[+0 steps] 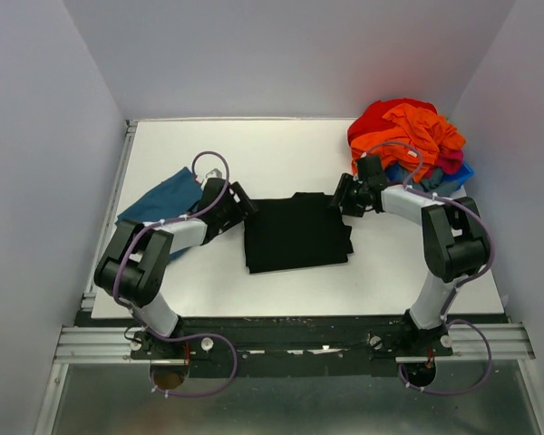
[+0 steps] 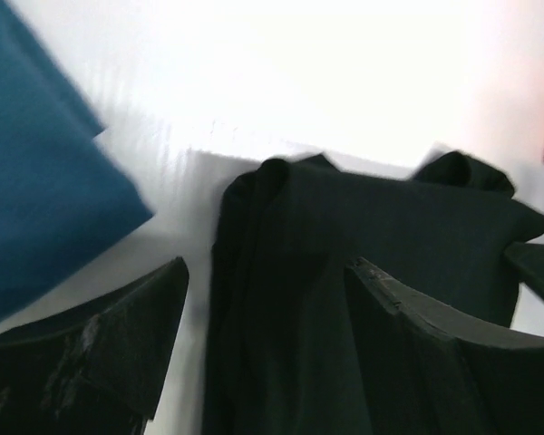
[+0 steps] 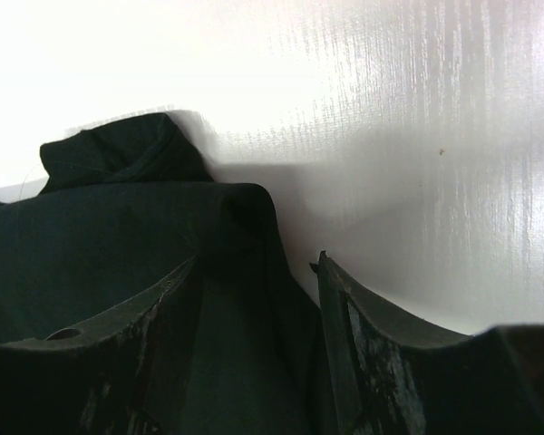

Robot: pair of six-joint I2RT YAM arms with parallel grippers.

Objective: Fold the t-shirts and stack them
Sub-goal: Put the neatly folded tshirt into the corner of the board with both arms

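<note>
White table point(image 1: 254, 149); left gripper point(image 1: 247, 207) and right gripper point(image 1: 338, 201), fingers point(image 2: 435, 358) apart, astride black t-shirt point(image 1: 295, 236) edges

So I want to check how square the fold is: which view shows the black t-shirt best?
The top external view: the whole black t-shirt shows there, a folded rectangle. The left wrist view catches only part of it, blurred; the right wrist view shows one bunched corner.

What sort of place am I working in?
Probably a lab test cell: a white table boxed in by plain walls, arms bolted to a metal rail, spare clothes piled in a corner.
</note>
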